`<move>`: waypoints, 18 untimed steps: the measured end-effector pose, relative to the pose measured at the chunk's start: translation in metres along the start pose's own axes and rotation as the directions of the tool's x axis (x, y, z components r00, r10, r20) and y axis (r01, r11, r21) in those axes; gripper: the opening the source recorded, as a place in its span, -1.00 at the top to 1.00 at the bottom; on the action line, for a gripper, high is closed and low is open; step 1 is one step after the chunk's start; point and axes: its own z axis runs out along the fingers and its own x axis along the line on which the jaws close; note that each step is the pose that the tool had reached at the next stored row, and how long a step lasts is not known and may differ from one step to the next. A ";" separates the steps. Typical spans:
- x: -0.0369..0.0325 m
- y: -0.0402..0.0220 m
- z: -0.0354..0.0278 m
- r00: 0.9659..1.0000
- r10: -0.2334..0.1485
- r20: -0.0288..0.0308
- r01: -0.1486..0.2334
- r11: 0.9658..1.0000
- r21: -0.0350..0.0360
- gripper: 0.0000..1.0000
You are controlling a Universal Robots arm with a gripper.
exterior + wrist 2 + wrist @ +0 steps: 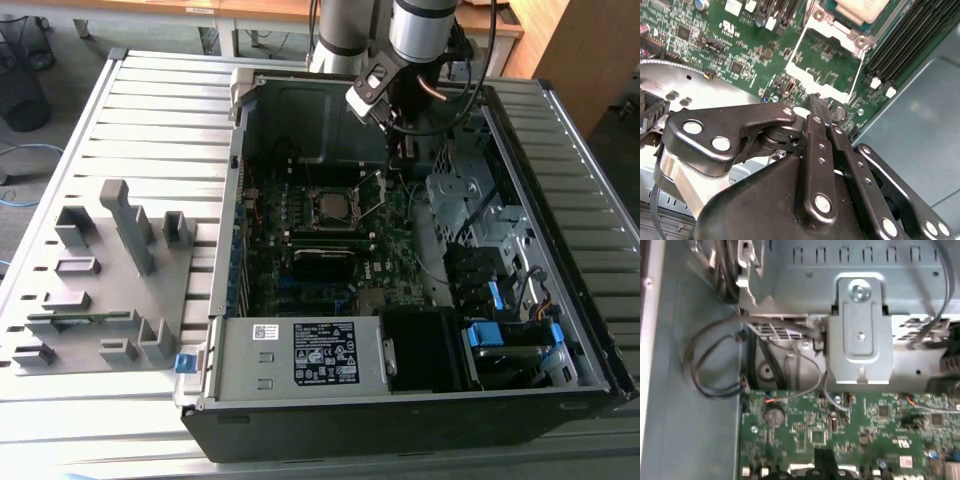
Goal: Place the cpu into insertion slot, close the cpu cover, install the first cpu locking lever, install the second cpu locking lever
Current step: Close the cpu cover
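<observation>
On a slatted grey table (150,110), an open computer case (400,410) lies on its side with its interior exposed. A grey holder block (100,270) stands apart from it, toward the exterior view's left. The arm (425,25) reaches down into the case at the far side. The green motherboard (395,250) covers the case floor, and a silver power supply (300,355) occupies the near edge.

In the first wrist view, a grey metal bracket (860,325) and looped dark cables (705,365) sit on the chassis beside the board. A round coin cell (774,416) lies near the board's edge.

In the second wrist view, long black memory slots (910,45) run alongside the socket area. The cpu cover (812,84) is swung open, away from the socket, and green board shows through its window. The insertion slot (842,27), with its silver surround, lies just beyond the cover's hinged side. The cpu (857,7) already rests in it, metal top upward. In the exterior view it shows as a pale square (333,207) at the middle of the board.

The gripper (817,102) has its two black fingers (812,135) drawn together. Their tips meet on the free edge of the cover, which appears pinched between them.
</observation>
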 end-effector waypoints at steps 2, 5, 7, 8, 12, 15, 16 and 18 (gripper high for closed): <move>0.0000 0.0013 0.0001 1.000 0.000 0.000 0.000 1.000 0.000 0.80; 0.0000 0.0014 0.0001 1.000 0.000 0.000 0.000 1.000 0.000 0.80; 0.0000 0.0015 0.0001 1.000 0.000 0.000 0.000 1.000 0.000 0.80; 0.0000 0.0016 0.0001 1.000 0.000 0.000 0.000 1.000 0.000 0.80; 0.0001 0.0049 0.0004 1.000 0.000 0.000 0.000 1.000 0.002 0.80; 0.0001 0.0066 0.0005 1.000 0.000 0.000 0.000 1.000 0.003 0.80; 0.0001 0.0068 0.0005 1.000 0.000 0.000 0.000 1.000 0.003 0.80; 0.0001 0.0069 0.0005 1.000 0.000 0.000 0.000 1.000 0.003 0.80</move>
